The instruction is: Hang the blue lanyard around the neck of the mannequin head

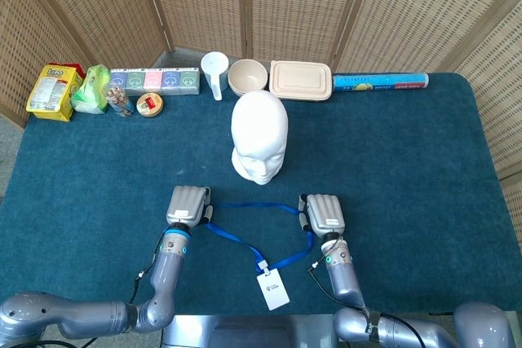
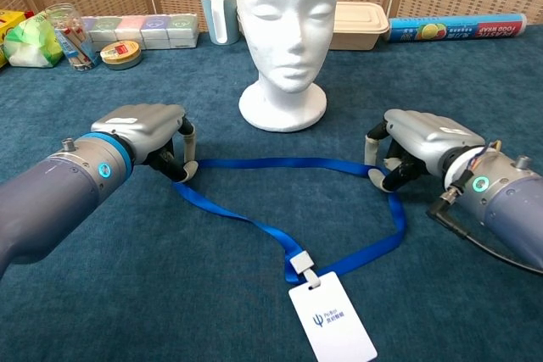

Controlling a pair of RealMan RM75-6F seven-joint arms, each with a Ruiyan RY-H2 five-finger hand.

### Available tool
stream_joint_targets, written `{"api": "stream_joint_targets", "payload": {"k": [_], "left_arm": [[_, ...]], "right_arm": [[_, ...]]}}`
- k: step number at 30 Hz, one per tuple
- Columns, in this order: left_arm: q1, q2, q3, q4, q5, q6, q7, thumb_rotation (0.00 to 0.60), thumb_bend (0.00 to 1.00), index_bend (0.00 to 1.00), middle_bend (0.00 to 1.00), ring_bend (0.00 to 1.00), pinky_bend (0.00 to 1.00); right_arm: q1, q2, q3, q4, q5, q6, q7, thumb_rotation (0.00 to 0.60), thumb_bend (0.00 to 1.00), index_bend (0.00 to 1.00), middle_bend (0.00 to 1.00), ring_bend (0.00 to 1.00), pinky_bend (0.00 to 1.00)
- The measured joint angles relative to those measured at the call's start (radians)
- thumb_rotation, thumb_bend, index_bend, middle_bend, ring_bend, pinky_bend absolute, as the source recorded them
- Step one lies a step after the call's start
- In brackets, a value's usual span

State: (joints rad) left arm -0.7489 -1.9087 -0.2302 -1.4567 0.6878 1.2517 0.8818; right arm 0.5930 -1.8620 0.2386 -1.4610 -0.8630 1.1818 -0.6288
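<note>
The white mannequin head [image 1: 259, 136] [image 2: 286, 23] stands upright at mid-table, facing me. In front of it the blue lanyard [image 1: 253, 206] [image 2: 280, 163] lies as a wide loop on the dark teal table [image 1: 408, 169], its white badge [image 1: 273, 289] [image 2: 331, 320] nearest me. My left hand [image 1: 187, 204] [image 2: 144, 129] sits palm-down at the loop's left corner, fingers curled in and pinching the strap there. My right hand [image 1: 324, 213] [image 2: 420, 137] pinches the strap at the right corner in the same way. The strap rests on the cloth between them.
Along the back edge stand a yellow snack bag [image 1: 53, 91], a green bag [image 1: 90, 89], a row of small boxes [image 1: 155, 80], a round tin [image 1: 149, 104], a white cup [image 1: 214, 71], a bowl [image 1: 247, 77], a lidded container [image 1: 301, 80] and a wrap roll [image 1: 380, 81]. Wicker screens stand behind.
</note>
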Motion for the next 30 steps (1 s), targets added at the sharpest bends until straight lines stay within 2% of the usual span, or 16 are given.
{"api": "stream_joint_targets", "payload": {"k": [8,20,30], "left_arm": [[0.001,-0.002,0.000,0.005,-0.013,-0.004,0.009,0.509,0.48,0.56,1.00,1.00,1.00],[0.002,0.001,0.000,0.008,-0.012,-0.008,0.009,0.504,0.48,0.60,1.00,1.00,1.00],[0.011,0.019,-0.002,-0.014,0.019,0.006,-0.014,0.507,0.44,0.60,1.00,1.00,1.00]], "right_arm": [[0.001,0.002,0.001,-0.003,0.003,0.001,0.005,0.600,0.53,0.60,0.95,1.00,1.00],[0.003,0.002,0.002,-0.003,0.013,-0.005,0.012,0.599,0.53,0.60,0.95,1.00,1.00],[0.006,0.005,0.005,-0.011,0.014,-0.004,0.017,0.600,0.53,0.60,0.95,1.00,1.00]]}}
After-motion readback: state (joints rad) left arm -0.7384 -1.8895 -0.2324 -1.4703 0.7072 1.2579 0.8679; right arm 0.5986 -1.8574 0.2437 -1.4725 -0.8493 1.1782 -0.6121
